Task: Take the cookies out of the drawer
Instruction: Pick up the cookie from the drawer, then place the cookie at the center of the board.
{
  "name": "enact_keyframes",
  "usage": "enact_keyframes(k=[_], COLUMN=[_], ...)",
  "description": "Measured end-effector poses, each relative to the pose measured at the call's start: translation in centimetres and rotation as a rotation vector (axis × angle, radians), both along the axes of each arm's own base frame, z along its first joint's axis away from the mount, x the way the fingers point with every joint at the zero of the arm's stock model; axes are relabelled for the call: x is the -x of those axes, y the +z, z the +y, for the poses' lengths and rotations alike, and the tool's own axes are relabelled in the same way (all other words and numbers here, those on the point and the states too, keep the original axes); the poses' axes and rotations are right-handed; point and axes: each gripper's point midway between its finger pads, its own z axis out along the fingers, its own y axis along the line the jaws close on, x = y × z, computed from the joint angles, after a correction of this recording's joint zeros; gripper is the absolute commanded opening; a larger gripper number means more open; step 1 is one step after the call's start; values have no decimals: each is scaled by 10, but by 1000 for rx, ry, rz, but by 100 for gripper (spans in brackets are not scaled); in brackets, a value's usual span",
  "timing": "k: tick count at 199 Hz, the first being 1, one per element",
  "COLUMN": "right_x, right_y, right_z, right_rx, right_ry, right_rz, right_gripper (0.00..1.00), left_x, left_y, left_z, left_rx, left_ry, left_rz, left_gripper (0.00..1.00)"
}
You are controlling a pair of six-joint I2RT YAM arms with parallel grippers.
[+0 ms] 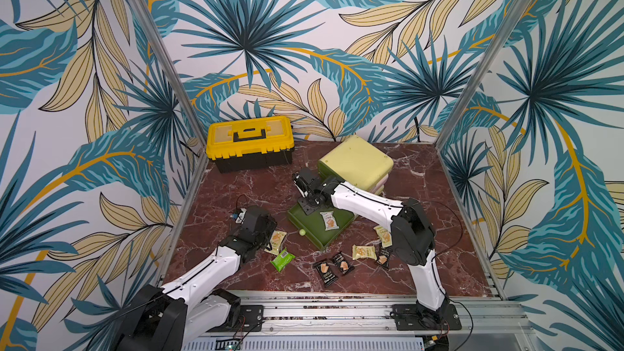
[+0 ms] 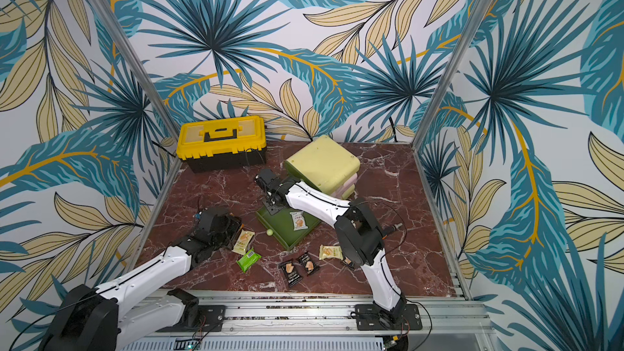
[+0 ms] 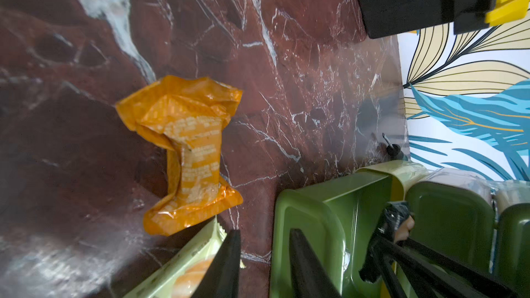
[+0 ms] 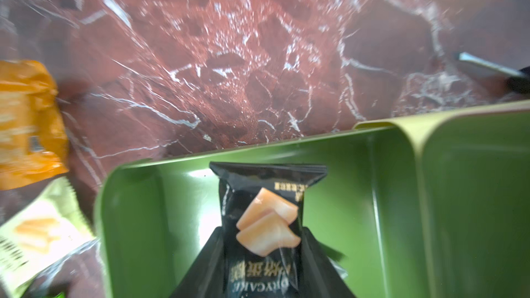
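Seven cookies (image 1: 364,252) lie loose on the bench (image 1: 243,194) in both top views, strung along its near side. Their wrappers are pale yellow or black, plus one bright green packet (image 1: 282,259). The drawer (image 1: 315,234) stands open, out of the pale cabinet (image 1: 358,160), with a white packet (image 1: 330,220) flat inside it. My right arm (image 1: 364,200) reaches over the drawer's far end. The yellow toolbox (image 1: 249,141) sits at the back wall, well apart.

Left wrist: my left fingers (image 3: 229,259) are drawn almost together with nothing between them. They hover over bare bench, just beside the drawer's outer wall. An orange packet (image 3: 186,153) lies crumpled near them, and a pale yellow packet (image 3: 186,268) lies just beside it. Past the drawer wall a black packet (image 3: 397,219) shows, lifted off the drawer floor.

Right wrist: my right fingers (image 4: 206,268) pinch the black packet (image 4: 266,219) by one end. The packet is inside the drawer's walls, above the green floor.
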Motion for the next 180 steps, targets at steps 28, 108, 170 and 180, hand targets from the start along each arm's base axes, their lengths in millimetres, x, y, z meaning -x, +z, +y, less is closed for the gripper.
enact_keyframes(k=[28, 108, 170, 180], right_x=[5, 59, 118, 123], right_y=[14, 60, 31, 22], right_z=[-6, 36, 107, 119], right_rx=[-12, -89, -103, -99], right_ry=[-1, 127, 280, 298], right_rz=[-16, -65, 1, 12], right_gripper=[41, 41, 42, 42], left_x=[3, 39, 94, 102], left_y=[7, 33, 70, 82], left_z=[12, 84, 134, 140], left_rx=[-21, -120, -266, -282], left_ry=[36, 227, 367, 389], left_rz=[-14, -29, -11, -32], left_gripper=[33, 34, 37, 37])
